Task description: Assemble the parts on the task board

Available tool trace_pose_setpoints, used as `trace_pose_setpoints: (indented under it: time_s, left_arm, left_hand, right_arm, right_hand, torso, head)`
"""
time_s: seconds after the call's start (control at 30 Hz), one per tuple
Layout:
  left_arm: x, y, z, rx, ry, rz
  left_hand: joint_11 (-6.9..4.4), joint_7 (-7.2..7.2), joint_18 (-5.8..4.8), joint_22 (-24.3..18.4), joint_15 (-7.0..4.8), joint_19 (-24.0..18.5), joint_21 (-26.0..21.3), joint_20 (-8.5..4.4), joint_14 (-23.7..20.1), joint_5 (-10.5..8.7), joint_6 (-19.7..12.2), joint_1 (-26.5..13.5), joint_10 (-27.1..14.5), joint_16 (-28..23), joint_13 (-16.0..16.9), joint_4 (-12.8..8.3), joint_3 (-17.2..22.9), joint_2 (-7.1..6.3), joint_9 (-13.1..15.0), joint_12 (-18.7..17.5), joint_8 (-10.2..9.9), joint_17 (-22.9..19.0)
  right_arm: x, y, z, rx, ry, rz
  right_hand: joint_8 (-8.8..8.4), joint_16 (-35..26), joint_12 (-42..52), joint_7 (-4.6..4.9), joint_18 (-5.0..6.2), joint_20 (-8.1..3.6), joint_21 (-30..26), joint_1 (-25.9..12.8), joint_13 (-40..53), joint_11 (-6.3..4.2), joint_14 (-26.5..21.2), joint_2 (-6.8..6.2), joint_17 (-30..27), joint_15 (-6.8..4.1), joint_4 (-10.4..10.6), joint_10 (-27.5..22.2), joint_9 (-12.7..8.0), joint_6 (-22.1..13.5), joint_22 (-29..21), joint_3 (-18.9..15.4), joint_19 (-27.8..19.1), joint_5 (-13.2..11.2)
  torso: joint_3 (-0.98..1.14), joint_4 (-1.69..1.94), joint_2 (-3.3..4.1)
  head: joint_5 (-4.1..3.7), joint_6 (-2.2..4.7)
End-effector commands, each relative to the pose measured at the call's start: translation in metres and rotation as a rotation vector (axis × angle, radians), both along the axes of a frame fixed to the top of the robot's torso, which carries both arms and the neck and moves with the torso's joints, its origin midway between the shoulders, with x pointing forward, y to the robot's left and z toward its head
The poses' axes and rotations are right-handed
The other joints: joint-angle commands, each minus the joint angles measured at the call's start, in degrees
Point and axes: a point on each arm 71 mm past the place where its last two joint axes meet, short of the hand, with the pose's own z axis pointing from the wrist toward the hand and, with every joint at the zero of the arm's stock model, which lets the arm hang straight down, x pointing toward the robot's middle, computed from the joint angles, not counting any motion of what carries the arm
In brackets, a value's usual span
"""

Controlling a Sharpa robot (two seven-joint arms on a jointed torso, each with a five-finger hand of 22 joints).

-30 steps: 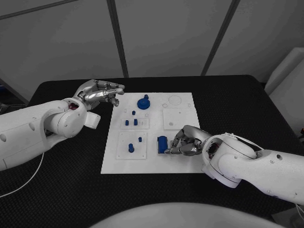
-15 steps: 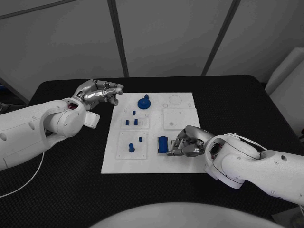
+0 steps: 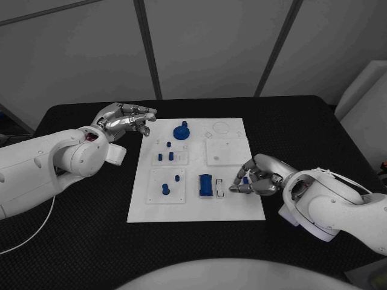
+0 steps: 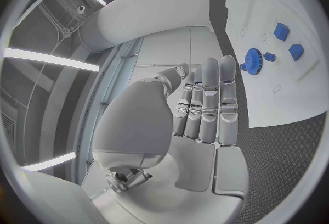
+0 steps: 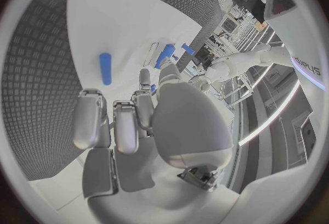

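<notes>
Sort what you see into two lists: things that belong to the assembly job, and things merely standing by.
Belong to the job:
white board
blue gear
blue bar
small blue pegs
right hand, next to the bar

Merely standing by:
black table
left hand, raised beside the board, holding nothing

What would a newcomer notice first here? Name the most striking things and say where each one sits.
First, the white task board in the middle of the black table, dotted with small blue parts, the largest a blue gear near its far edge. Next, the right hand with fingers curled at the board's right edge, beside a blue oblong part. The left hand hovers off the board's far left corner, holding nothing.
</notes>
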Motion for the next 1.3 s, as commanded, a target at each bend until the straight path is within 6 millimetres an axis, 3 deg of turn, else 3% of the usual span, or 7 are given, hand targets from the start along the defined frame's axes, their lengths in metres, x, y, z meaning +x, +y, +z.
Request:
trace_pose_setpoints:
  time_s: [0.03, 0.13, 0.37, 0.8, 1.03, 1.17, 1.3]
  left_arm:
    - [-0.001, -0.004, 0.002, -0.014, -0.004, -0.011]
    - [-0.002, -0.007, 0.002, -0.017, -0.004, -0.017]
    - [-0.004, -0.014, 0.002, -0.024, -0.002, -0.034]
    - [-0.005, -0.018, 0.001, -0.029, 0.000, -0.044]
    - [-0.005, -0.017, 0.001, -0.028, 0.001, -0.044]
    - [-0.005, -0.018, 0.001, -0.029, 0.002, -0.045]
    - [-0.005, -0.018, 0.001, -0.029, 0.002, -0.045]
  left_hand:
    - [0.03, 0.21, -0.96, -0.1, 0.29, 0.2, -0.4, 0.28, -0.1, 0.12, -0.3, -0.1, -0.4, -0.3, -0.1, 0.1, 0.1, 0.11, -0.1, 0.4, -0.2, -0.1]
    - [0.03, 0.21, -0.96, -0.1, 0.29, 0.2, -0.4, 0.28, -0.1, 0.12, -0.3, -0.1, -0.4, -0.3, -0.1, 0.1, 0.1, 0.11, -0.1, 0.4, -0.2, -0.1]
    - [0.03, 0.21, -0.96, -0.1, 0.29, 0.2, -0.4, 0.28, -0.1, 0.12, -0.3, -0.1, -0.4, -0.3, -0.1, 0.1, 0.1, 0.11, -0.1, 0.4, -0.2, -0.1]
    - [0.03, 0.21, -0.96, -0.1, 0.29, 0.2, -0.4, 0.28, -0.1, 0.12, -0.3, -0.1, -0.4, -0.3, -0.1, 0.1, 0.1, 0.11, -0.1, 0.4, -0.2, -0.1]
    - [0.04, 0.22, -0.96, -0.1, 0.29, 0.2, -0.4, 0.28, -0.1, 0.12, -0.3, -0.2, -0.4, -0.3, -0.1, 0.1, 0.1, 0.09, -0.1, 0.4, -0.2, -0.1]
    - [0.04, 0.22, -0.96, -0.1, 0.29, 0.2, -0.4, 0.28, -0.1, 0.12, -0.3, -0.2, -0.4, -0.3, -0.1, 0.1, 0.1, 0.09, -0.1, 0.4, -0.2, -0.1]
    - [0.04, 0.22, -0.96, -0.1, 0.29, 0.2, -0.4, 0.28, -0.1, 0.12, -0.3, -0.2, -0.4, -0.3, -0.1, 0.1, 0.1, 0.09, -0.1, 0.4, -0.2, -0.1]
  right_arm:
    - [0.003, -0.015, 0.010, 0.031, -0.081, 0.001]
    - [0.004, -0.031, 0.013, -0.012, -0.104, -0.020]
    - [0.004, -0.044, 0.015, -0.101, -0.139, -0.038]
    - [0.014, -0.035, 0.003, -0.167, -0.110, -0.058]
    - [0.018, -0.028, -0.007, -0.206, -0.077, -0.055]
    - [0.019, -0.026, -0.010, -0.224, -0.066, -0.049]
    - [0.019, -0.024, -0.012, -0.243, -0.055, -0.045]
  right_hand:
    - [-1.89, -0.2, -0.8, 0.13, 0.74, 0.14, -0.5, 1.9, -6.9, 0.30, 4.7, 0.95, 9.9, 0.46, -0.3, -0.3, -0.9, 1.1, -0.3, -0.1, -0.5, 0.6]
    - [-2.89, -0.2, -1.1, 0.20, 0.74, 0.21, -0.5, 2.0, -7.0, 0.33, 4.7, 0.87, 9.9, 0.49, -0.1, -0.3, -1.4, 1.7, -0.3, -0.4, -0.4, 1.0]
    - [-4.38, 0.0, -0.8, 0.01, 0.67, 0.20, -0.3, 0.9, -6.5, 0.22, 4.8, 0.21, 10.3, 0.42, 1.1, 0.3, -2.1, 3.8, 0.1, -2.0, -0.1, 0.9]
    - [-5.47, -0.3, -1.5, 0.03, 0.73, 0.12, -0.6, -1.5, -6.8, 0.26, 4.7, -1.06, 9.9, 0.42, 3.4, 0.1, -2.2, 4.7, -0.2, -4.2, -0.3, 1.9]
    - [-5.65, -0.5, -2.0, 0.06, 0.80, 0.20, -0.9, -3.2, -7.0, 0.33, 4.6, -1.39, 9.6, 0.49, 3.8, -0.1, -2.1, 4.8, -0.6, -4.8, -0.4, 2.2]
    - [-5.62, -0.5, -2.0, 0.03, 0.82, 0.20, -1.0, -3.5, -7.0, 0.32, 4.6, -1.42, 9.6, 0.48, 3.8, -0.1, -2.0, 5.0, -0.6, -4.8, -0.5, 2.3]
    - [-5.48, -0.5, -2.0, -0.08, 0.82, 0.19, -1.0, -3.7, -7.0, 0.25, 4.6, -1.37, 9.6, 0.45, 3.8, -0.1, -1.9, 5.2, -0.6, -4.8, -0.5, 2.3]
  torso:
    - [-0.12, -0.04, -0.01]
    - [-0.22, -0.05, 0.04]
    - [0.05, -0.37, 0.11]
    - [-0.02, -0.12, 0.17]
    - [0.06, -0.41, 0.22]
    - [0.00, -0.21, 0.16]
    - [0.00, -0.24, 0.09]
  head:
    - [-0.53, 0.19]
    - [-1.22, 0.44]
    - [-1.72, 0.50]
    - [-1.75, 0.44]
    - [-1.52, 0.14]
    - [-1.67, -0.01]
    - [-1.54, -0.14]
